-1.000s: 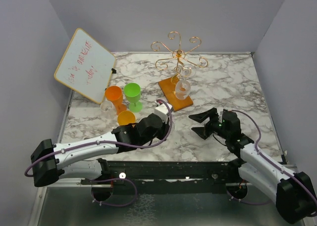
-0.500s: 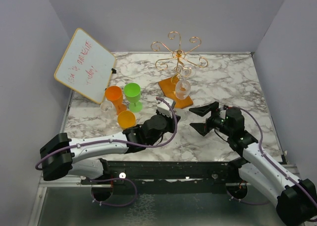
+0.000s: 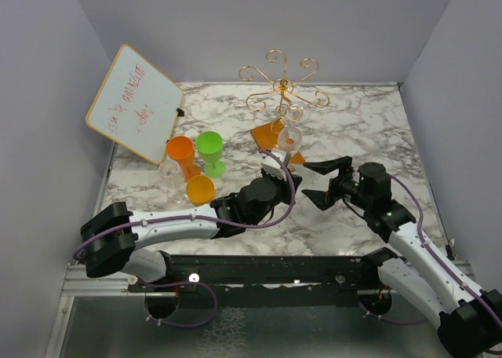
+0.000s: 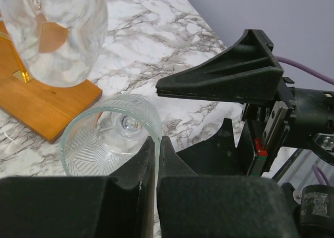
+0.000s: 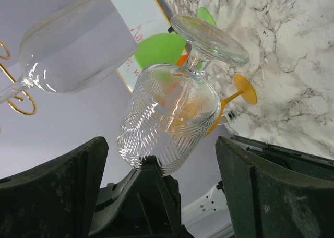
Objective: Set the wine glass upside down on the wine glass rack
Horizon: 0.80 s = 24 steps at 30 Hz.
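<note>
1. Wine glass [image 4: 107,139], clear with a cut pattern, is in the left gripper [image 4: 157,146]; the 2 fingers are pressed almost together on its rim, and the foot points away from the gripper
2. It hangs high over the marble table [image 3: 353,130], just beside the wooden base [image 4: 42,102] of the wine glass rack [image 3: 281,87]
3. 1 other clear glass [image 3: 290,138] hangs upside down from the rack's gold wire, above that base
4. Right gripper [image 3: 312,181] faces the held glass from the right, near but apart; its fingers are spread wide, with nothing between them
5. Off to the left stand a green cup [image 3: 209,147] and an orange goblet [image 3: 181,150]; a white board [image 3: 135,103] with red writing leans behind them
</note>
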Tool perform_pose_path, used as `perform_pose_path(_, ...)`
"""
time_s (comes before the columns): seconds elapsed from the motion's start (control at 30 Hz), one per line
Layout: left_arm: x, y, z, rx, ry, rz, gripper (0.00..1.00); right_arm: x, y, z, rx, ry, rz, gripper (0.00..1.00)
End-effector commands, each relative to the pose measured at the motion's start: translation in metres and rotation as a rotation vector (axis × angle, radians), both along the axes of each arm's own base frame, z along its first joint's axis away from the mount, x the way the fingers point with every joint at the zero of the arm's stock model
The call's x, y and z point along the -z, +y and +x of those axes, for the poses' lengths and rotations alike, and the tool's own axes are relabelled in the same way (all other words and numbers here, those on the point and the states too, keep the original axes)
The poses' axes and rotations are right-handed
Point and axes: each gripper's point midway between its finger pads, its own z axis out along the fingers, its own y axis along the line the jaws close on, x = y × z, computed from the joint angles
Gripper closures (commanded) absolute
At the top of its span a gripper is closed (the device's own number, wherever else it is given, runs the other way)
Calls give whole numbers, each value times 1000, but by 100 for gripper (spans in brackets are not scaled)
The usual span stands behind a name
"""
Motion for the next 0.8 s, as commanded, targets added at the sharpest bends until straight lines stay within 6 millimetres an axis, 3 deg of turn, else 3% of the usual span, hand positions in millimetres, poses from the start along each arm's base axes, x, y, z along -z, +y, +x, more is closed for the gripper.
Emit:
perform_pose_path(0.0,-48,-24,-2,33,-56,-145,100,5,-8,6,81,92,-11,11)
perform_pose_path(0.5,-50,-49,-7,52,-57,-172,100,12,-17,21,191,155,27,11)
perform_pose_path(0.77,-47,-52,-10,56,-60,-174,100,15,-21,24,225,156,33,20)
